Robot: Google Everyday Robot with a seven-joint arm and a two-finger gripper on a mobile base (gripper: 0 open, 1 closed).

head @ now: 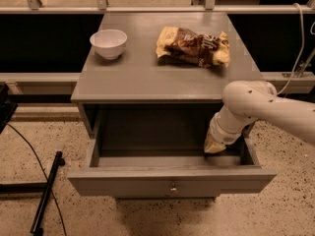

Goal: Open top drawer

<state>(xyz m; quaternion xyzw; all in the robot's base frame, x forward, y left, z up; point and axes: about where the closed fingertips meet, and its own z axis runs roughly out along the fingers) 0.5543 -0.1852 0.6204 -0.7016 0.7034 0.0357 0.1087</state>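
Arm (266, 109) links, white and rounded, enter from the right edge and bend at a bulbous joint just beside the grey cabinet (147, 80)'s front right corner. From that joint the forearm slants down and to the left into the open cavity. The gripper (215, 145), tan at its visible end, sits low inside the top drawer (170, 181), against the right rear corner; its tip is lost in shadow, so I cannot tell whether it is released or clenched.

The top drawer stands well out from the cabinet, directly under the tabletop. Its flat grey front faces the camera with a small round knob (173, 188) at centre, and the inside is dark and bare where visible. On the tabletop a white bowl (108, 43) sits at the left and a crumpled brown-and-yellow snack bag (193, 45) at the right, well apart.
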